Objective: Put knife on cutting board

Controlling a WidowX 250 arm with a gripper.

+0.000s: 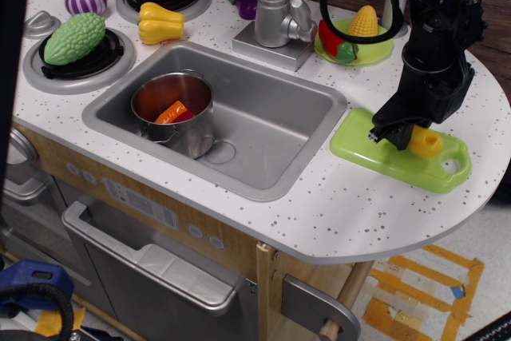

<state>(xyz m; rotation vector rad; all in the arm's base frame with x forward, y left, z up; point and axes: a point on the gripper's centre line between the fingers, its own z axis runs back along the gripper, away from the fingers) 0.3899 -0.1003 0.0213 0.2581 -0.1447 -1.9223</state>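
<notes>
1. The gripper (393, 135) hangs low over the cutting board (359, 146), which lies flat on the bench (335, 213) just right of the sink (271, 173).
2. The knife (425, 141) shows only its yellow handle, poking out to the right of the gripper over the middle of the board; the white blade is hidden behind the gripper.
3. The gripper seems closed on the knife, though its jaws are dark and hard to read.
4. Whether the handle touches the board or hangs just above it, I cannot tell.
5. The knife's long axis appears to run along the board's length, so a straight release should leave it on the board.
</notes>
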